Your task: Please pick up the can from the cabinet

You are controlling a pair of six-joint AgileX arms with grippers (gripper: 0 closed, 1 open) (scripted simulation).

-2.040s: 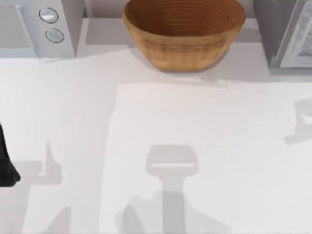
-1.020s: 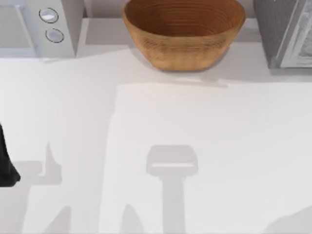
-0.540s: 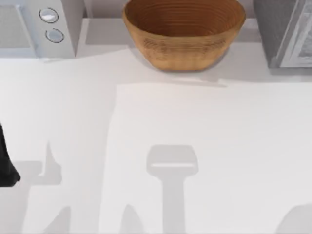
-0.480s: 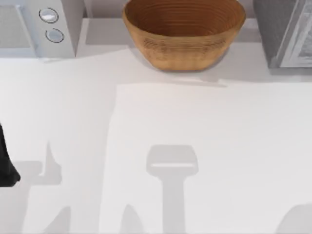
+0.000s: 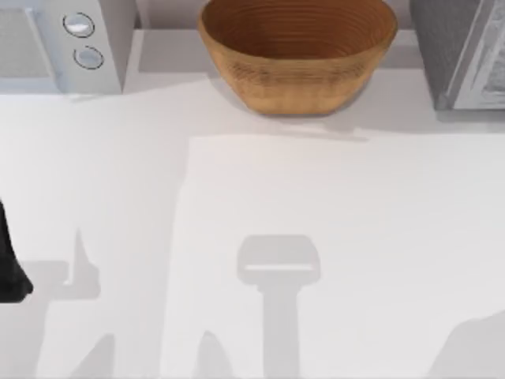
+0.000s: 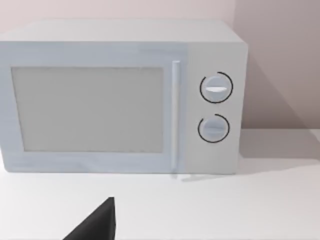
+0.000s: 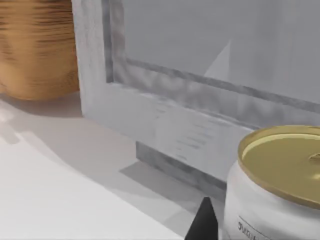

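Can (image 7: 280, 185): white, gold-lidded, close beside the right gripper's dark fingertip (image 7: 204, 222) near the cabinet (image 7: 200, 100), clear of the basket (image 5: 297, 51); gripper state cannot be told, left arm (image 5: 9, 260) parked at the bench's (image 5: 316, 205) left edge; risk: a loose or off-centre hold drops it.

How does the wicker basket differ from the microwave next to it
The basket is brown, round and open at the top, its woven walls ribbed; the microwave is pale grey, boxy and smooth. The microwave has a closed door and two round dials; the basket has no lid or controls. Both stand along the table's far edge, microwave at the left, basket in the middle.
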